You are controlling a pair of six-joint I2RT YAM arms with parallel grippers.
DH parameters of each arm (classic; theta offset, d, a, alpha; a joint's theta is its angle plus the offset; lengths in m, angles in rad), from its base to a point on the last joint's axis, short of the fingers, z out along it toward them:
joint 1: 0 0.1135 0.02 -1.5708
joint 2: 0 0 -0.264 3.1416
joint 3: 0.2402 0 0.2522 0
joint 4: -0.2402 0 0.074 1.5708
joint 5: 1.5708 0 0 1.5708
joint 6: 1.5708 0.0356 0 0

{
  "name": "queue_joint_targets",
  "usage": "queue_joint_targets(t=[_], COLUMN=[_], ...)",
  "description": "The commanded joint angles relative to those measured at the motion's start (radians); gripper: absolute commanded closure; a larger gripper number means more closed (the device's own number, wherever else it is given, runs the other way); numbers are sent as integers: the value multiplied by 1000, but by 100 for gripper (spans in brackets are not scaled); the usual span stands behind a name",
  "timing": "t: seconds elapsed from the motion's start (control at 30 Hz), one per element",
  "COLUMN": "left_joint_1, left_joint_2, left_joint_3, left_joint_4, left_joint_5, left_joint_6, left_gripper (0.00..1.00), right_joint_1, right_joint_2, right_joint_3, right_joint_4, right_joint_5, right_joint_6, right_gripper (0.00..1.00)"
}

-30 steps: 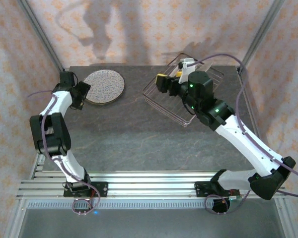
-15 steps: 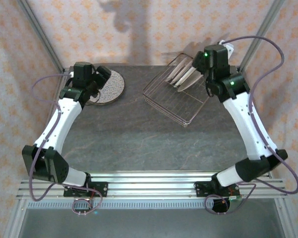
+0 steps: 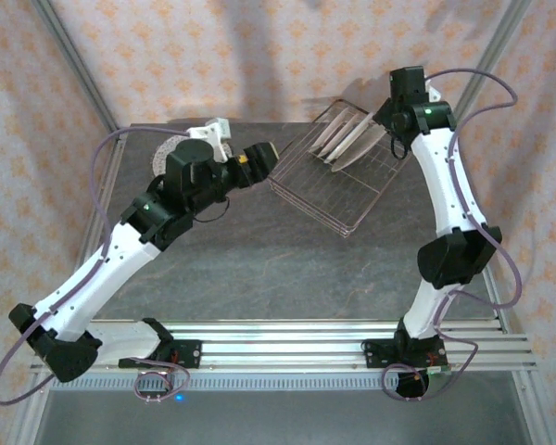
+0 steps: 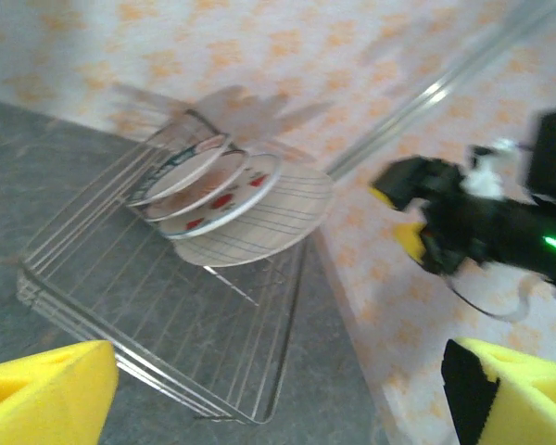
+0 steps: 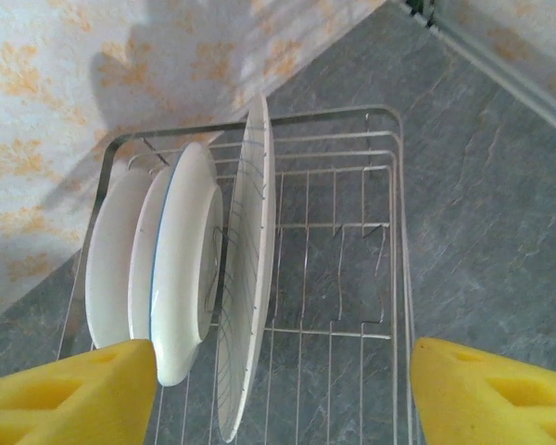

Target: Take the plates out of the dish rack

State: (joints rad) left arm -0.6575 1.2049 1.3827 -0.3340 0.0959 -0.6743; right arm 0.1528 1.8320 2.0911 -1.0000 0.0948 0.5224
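The plates [image 5: 181, 269] stand on edge, leaning together, at one end of the dish rack [image 3: 326, 188], which sits at the table's [image 3: 241, 250] far right. The right gripper [image 5: 278, 399] hangs just above them, fingers spread and holding nothing. The left gripper [image 4: 278, 389], also spread and empty, faces the rack from its left side, apart from it. Behind the left arm lies what seems to be a speckled plate [image 3: 164, 153], mostly hidden.
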Motion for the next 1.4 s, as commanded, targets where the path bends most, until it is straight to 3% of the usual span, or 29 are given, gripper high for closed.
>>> queue_joint_targets(t=[0.0,0.2,0.73,1.37], left_joint_1=[-78,-191,-209,-209], left_joint_2=[-40,-36,-12,3], left_joint_3=[-25,-21,-7,4], left_joint_4=[88,114,112,112], left_joint_5=[-91,-161,-145,-151], left_joint_6=[122,265,294,310], left_gripper=[8,7,7,6], right_joint_1=[-18,-40,-70,-73], right_joint_2=[39,153,283,387], right_joint_3=[51,151,222,323], right_joint_4=[-10,-72,-50,-80], right_joint_5=[-54,-87,-151,-200], right_joint_6=[9,20,26,14], right_gripper=[30,35,62,68])
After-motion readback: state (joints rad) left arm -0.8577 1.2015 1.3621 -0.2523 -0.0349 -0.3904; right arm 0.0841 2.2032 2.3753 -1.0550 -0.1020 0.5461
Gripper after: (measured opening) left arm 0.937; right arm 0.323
